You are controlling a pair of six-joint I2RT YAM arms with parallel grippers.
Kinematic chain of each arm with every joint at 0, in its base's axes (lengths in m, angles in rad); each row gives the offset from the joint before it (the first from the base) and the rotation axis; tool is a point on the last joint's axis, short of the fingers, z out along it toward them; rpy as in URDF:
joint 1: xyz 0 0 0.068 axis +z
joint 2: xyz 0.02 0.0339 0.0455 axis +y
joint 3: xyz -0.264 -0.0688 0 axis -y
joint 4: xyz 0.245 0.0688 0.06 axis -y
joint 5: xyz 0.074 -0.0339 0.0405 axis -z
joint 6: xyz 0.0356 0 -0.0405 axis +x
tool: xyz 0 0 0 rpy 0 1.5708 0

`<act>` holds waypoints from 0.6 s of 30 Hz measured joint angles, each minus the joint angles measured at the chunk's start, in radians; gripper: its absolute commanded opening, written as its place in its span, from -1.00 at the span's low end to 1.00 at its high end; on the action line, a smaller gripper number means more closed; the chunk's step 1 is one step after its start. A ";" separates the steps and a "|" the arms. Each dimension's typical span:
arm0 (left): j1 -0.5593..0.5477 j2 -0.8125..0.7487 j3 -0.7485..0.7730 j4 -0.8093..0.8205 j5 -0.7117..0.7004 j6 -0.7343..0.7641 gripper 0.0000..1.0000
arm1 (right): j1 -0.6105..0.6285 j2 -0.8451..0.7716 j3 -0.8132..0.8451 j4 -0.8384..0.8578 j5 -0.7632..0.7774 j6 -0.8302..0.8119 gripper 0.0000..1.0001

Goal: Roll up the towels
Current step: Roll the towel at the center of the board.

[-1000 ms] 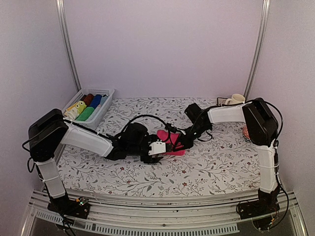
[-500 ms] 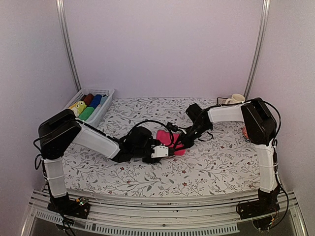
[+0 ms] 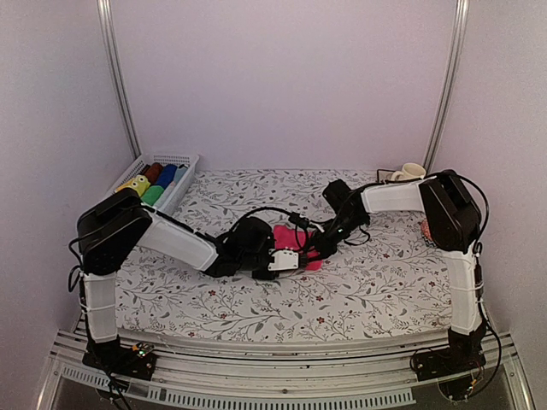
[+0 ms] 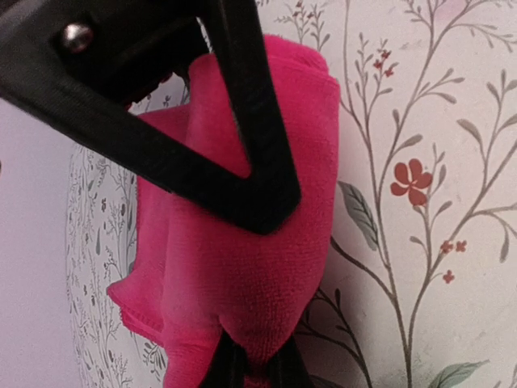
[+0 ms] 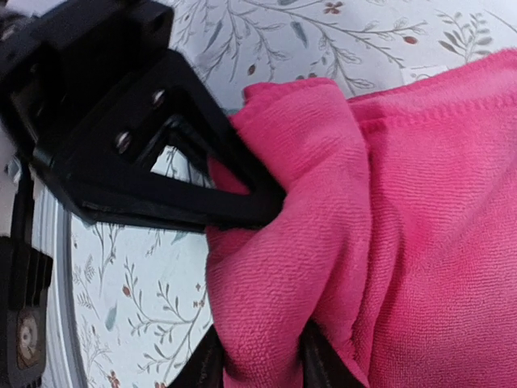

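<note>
Near-edge strip: open flowered surface (image 3: pixel 359 299) runs the full width, between the metal rail (image 3: pixel 256 354) and the two low-stretched arms.
Left back corner: white slotted plastic basket (image 3: pixel 175 156) sits against the left wall, well apart from the work at centre.
Basket contents: lime-yellow patterned cloth roll (image 3: pixel 133 184) and green cloth roll (image 3: pixel 151 196) at the near end; dark red cloth roll (image 3: pixel 152 171) and blue cloth roll (image 3: pixel 167 175) behind them.
Left tool (image 4: pixel 250 368): lying low at mid-surface, jaws pinched together on one end of the hot pink soft cloth towel (image 4: pixel 242 267).
Towel place: middle of the surface, bunched and folded between the two tools, far from every edge.
Right tool (image 5: pixel 262 364): just beside the left one, jaws narrowly parted with a bunched fold of the towel squeezed between them.
Right back corner: cream ceramic mug (image 3: pixel 410 172) near the wall.
Right edge: round red-orange woven pad (image 3: pixel 425 229), partly hidden behind the right arm.
</note>
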 measured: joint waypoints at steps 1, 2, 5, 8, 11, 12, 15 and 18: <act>0.002 0.000 0.014 -0.030 0.013 -0.004 -1.00 | 0.000 -0.007 -0.003 -0.001 0.006 0.003 -0.15; 0.006 0.000 0.029 -0.058 0.030 -0.008 -1.00 | 0.001 -0.016 -0.007 -0.002 0.014 0.006 -0.01; 0.018 0.000 0.080 -0.156 0.099 -0.034 -1.00 | 0.002 -0.068 -0.050 0.007 0.063 0.013 0.16; 0.024 0.001 0.137 -0.259 0.187 -0.071 -1.00 | 0.004 -0.138 -0.104 0.014 0.125 0.014 0.26; 0.035 0.016 0.195 -0.354 0.271 -0.107 -1.00 | 0.004 -0.221 -0.171 0.028 0.207 0.011 0.36; 0.040 0.026 0.218 -0.383 0.299 -0.120 -1.00 | 0.004 -0.250 -0.196 0.037 0.233 0.008 0.39; 0.065 0.056 0.284 -0.462 0.381 -0.158 -1.00 | 0.003 -0.355 -0.292 0.096 0.308 0.000 0.42; 0.092 0.089 0.350 -0.536 0.459 -0.191 -1.00 | 0.002 -0.448 -0.385 0.169 0.354 -0.018 0.42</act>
